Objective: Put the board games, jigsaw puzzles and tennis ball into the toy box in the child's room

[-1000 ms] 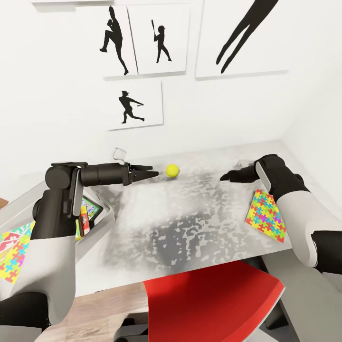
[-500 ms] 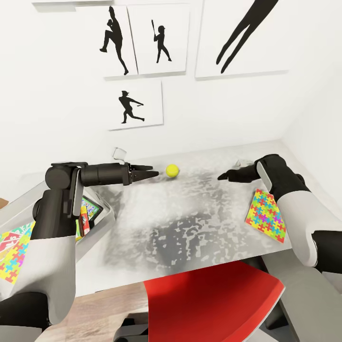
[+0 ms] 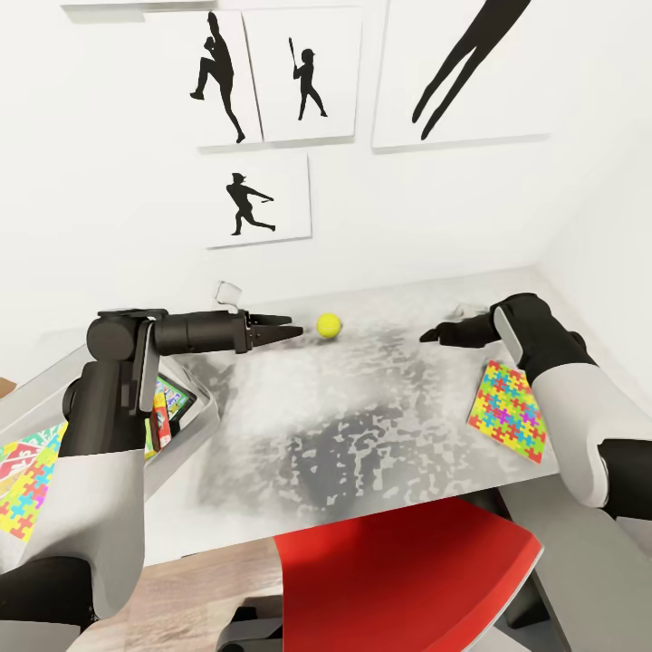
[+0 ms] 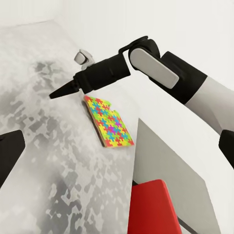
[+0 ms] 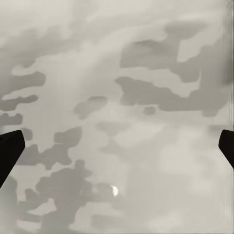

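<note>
The tennis ball (image 3: 329, 324) sat near the table's (image 3: 362, 435) back edge, just beyond the left gripper (image 3: 292, 330), whose empty fingers stood wide open.

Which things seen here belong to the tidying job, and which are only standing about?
Belong to the job:
tennis ball
jigsaw puzzle on the table
toy box, with game boxes inside

Only standing about:
red chair
wall pictures

Mottled grey table (image 5: 122, 97), seemingly close, between spread dark pincer fingertips (image 5: 9, 151).
</note>
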Robot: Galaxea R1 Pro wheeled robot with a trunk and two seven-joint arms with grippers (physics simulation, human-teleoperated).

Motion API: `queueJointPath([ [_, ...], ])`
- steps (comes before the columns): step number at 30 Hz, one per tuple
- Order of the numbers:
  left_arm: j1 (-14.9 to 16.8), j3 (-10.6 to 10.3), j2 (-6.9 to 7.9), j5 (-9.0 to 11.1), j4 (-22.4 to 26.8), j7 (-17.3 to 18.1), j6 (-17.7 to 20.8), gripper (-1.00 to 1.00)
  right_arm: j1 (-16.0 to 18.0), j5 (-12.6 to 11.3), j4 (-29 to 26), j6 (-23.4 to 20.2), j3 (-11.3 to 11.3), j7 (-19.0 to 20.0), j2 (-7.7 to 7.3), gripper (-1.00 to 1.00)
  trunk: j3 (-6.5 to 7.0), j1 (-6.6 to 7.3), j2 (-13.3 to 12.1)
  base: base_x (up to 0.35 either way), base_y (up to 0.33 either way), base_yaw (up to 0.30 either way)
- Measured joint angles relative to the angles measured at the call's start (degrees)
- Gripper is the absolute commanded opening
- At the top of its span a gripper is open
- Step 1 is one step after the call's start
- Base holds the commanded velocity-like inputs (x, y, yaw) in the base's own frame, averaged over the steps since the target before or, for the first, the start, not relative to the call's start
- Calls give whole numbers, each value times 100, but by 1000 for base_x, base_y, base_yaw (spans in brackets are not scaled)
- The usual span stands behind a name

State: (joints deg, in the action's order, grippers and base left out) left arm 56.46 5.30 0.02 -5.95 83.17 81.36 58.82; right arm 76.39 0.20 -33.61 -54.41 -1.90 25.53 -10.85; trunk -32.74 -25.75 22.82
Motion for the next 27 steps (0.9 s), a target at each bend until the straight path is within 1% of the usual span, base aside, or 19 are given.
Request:
queueJointPath([
  [10,0,-1,2,-3,1,0,0,100,7,2,-38,-60,4,-111,-53,100,0,0,0,0,0,0],
  [14,0,-1,6,-4,1,0,0,100,5,5,-192,-124,1,-278,-70,100,0,0,0,0,0,0],
  [18,0,-1,7,-4,1,0,0,100,4,5,-411,-276,9,-481,-85,100,0,0,0,0,0,0],
  [22,0,-1,8,-4,1,0,0,100,4,8,-584,-400,76,-623,-93,100,0,0,0,0,0,0],
  [25,0,-1,8,-5,1,0,0,100,4,25,-661,-478,196,-693,-99,100,0,0,0,0,0,0],
  [27,0,-1,8,-5,1,0,0,100,4,29,-672,-490,227,-706,-100,100,0,0,0,0,0,0],
])
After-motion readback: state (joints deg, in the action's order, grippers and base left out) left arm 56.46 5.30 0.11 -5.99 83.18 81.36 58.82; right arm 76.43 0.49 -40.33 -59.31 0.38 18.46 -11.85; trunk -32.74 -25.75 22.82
